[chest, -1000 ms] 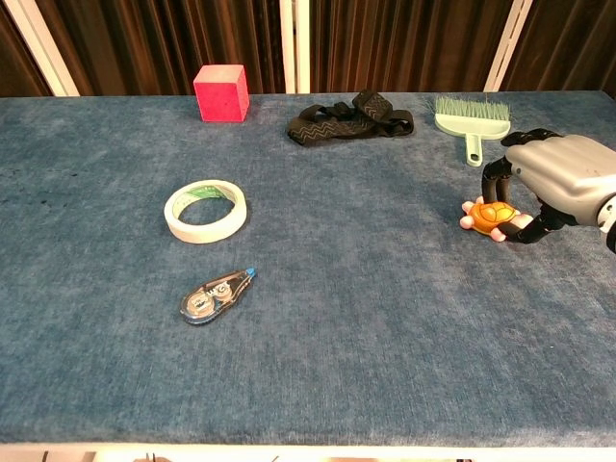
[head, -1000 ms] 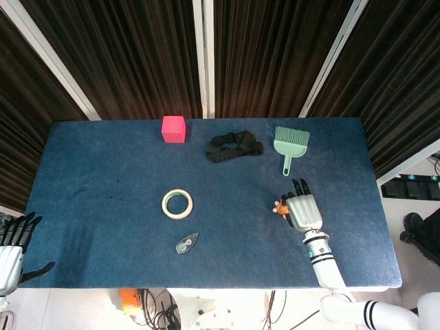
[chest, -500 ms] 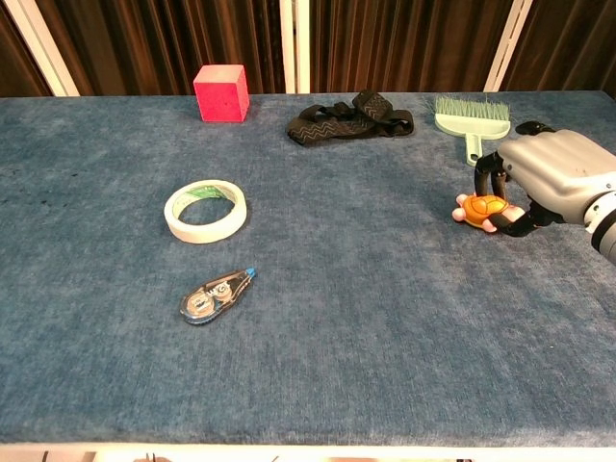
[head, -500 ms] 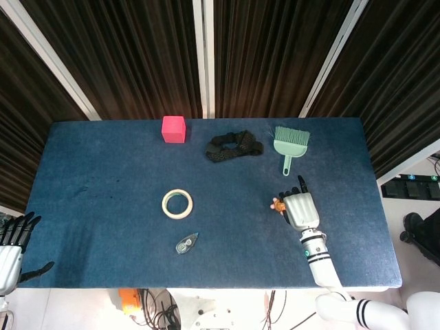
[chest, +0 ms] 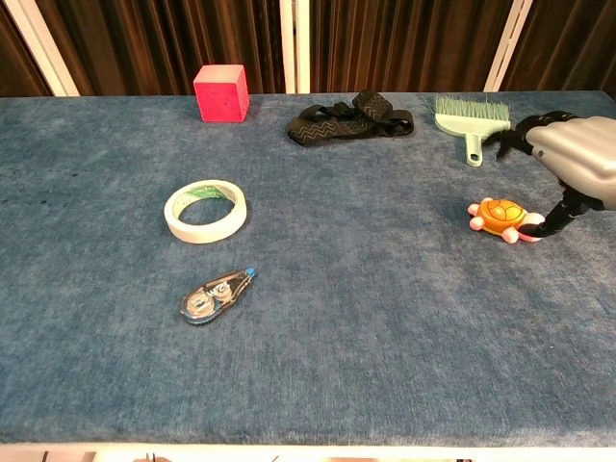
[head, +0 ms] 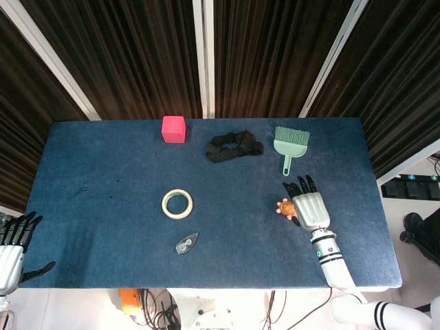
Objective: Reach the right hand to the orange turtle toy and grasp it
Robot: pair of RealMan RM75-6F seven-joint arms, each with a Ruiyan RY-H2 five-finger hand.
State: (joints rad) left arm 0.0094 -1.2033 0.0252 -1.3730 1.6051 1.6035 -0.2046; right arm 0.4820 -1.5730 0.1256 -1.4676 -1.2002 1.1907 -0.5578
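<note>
At the near left corner, off the worktop (head: 103,261) edge, the left robot hand (head: 12,249) hangs idle with fingers apart, holding nothing. Farther in lie a tape dispenser (chest: 216,295) and a roll of tape (chest: 204,211).

At about 3 o'clock from the worktop's centre, the orange turtle toy (chest: 502,218) sits flat on the blue cloth, free of any grip. Half a second ago the right robot hand (chest: 568,168) had its fingers curled round the toy; now those fingers have opened and lifted, spread above and to the right of it, with only the thumb reaching down just beside the toy's right end. Whether the thumb touches it cannot be told. The toy has also shifted slightly right and toward the near edge. By appearances the grasp did not hold, so the hand would need to close on the toy again.

The toy's long axis runs roughly 9 to 3 o'clock in the chest view, tilted a little; a pink end shows on each side, and which is the head cannot be told.

Beyond stand a green brush (chest: 471,116), a black strap (chest: 348,120) and a red cube (chest: 220,92).
</note>
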